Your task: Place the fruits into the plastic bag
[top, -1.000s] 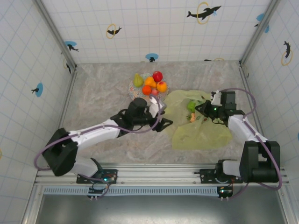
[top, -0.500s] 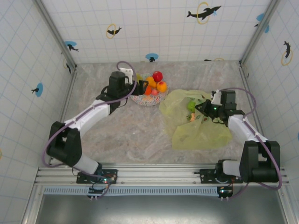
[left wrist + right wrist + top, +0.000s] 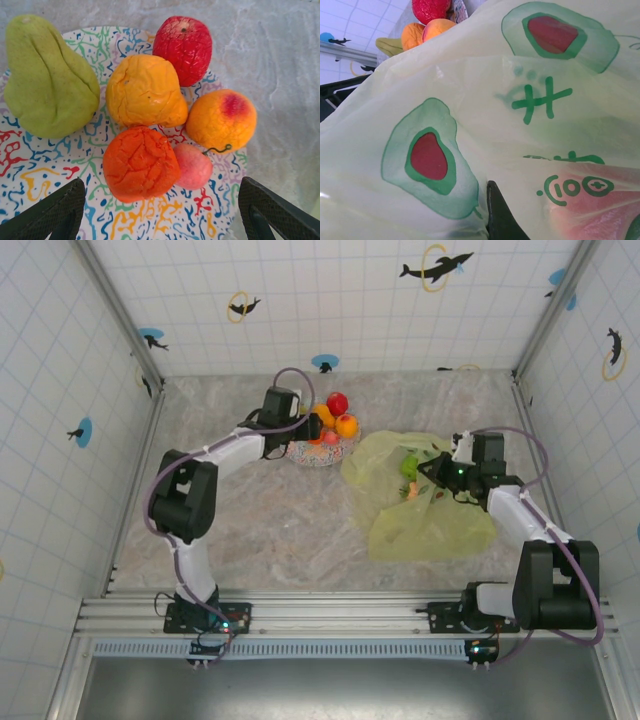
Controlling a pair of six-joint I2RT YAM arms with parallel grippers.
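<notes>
Several fruits lie on the patterned plate [image 3: 30,165]: a yellow-green pear [image 3: 47,80], a red apple [image 3: 184,42], a yellow-orange one [image 3: 145,92], a blushed orange [image 3: 220,120], a deep orange one [image 3: 140,162] and a small pink one [image 3: 192,165]. My left gripper [image 3: 160,220] hangs open just above them, its fingers [image 3: 50,212] either side of the deep orange and pink fruits. The plastic bag [image 3: 425,510] lies to the right with a green apple [image 3: 409,466] inside. My right gripper [image 3: 432,472] is shut on the bag's film [image 3: 520,75], and a red fruit [image 3: 600,210] shows through it.
The plate [image 3: 320,450] sits at the back centre of the marble table, close to the bag's left edge. Tiled walls and metal posts [image 3: 140,360] enclose the table on three sides. Bare marble [image 3: 270,530] stretches in front of the plate.
My left arm has swung from the bag's mouth back and left to the plate, and now hovers over the fruits. The bag's left edge shifted. The right arm has stayed put.
</notes>
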